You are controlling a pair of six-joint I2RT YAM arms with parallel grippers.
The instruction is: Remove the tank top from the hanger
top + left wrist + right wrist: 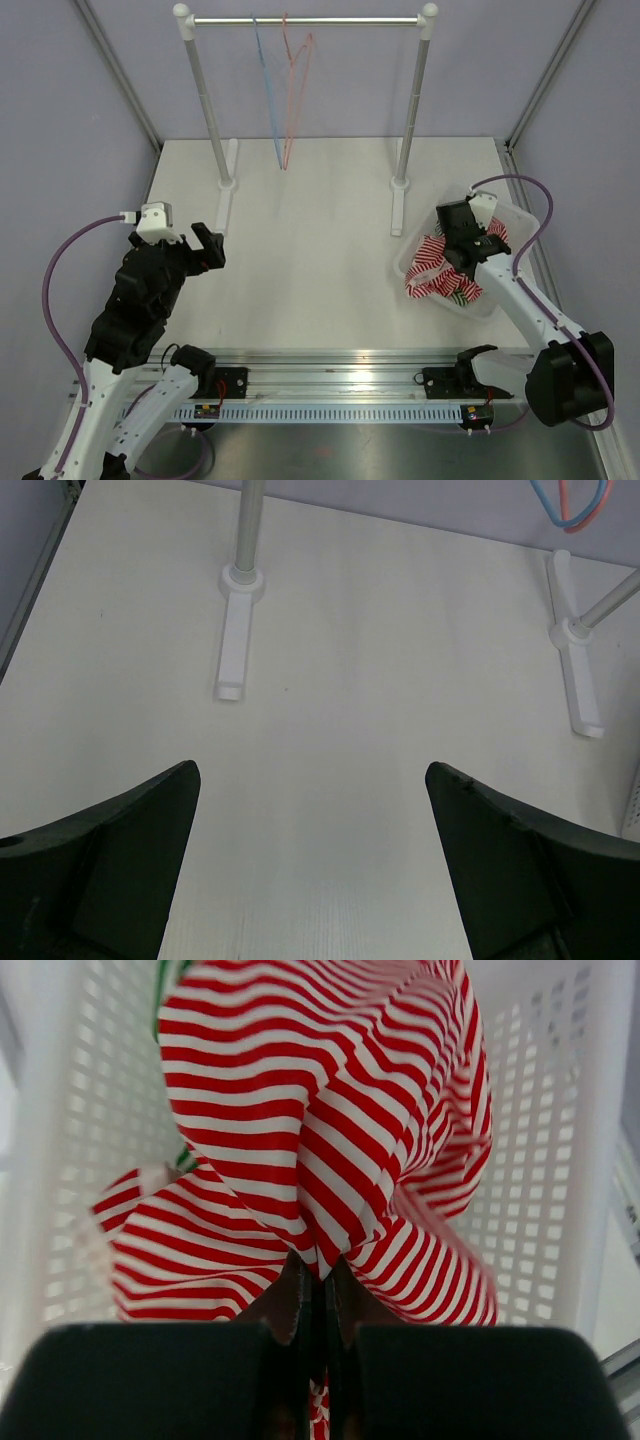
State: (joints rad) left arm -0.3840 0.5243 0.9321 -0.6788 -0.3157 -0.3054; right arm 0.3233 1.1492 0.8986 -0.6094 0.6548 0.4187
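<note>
The left arm (135,300) and the right arm (525,300) are built alike, with chunky black joint housings joined by smooth white shells. A purple left cable (55,262) loops off one, and a matching right cable (545,205) curls over the other. Each wrist carries a small white camera box (157,221). The left gripper (312,770) has fingers (110,860) shaped like matte black wedges. Black bases (225,383) bolt to a silver slotted rail (330,370).
</note>
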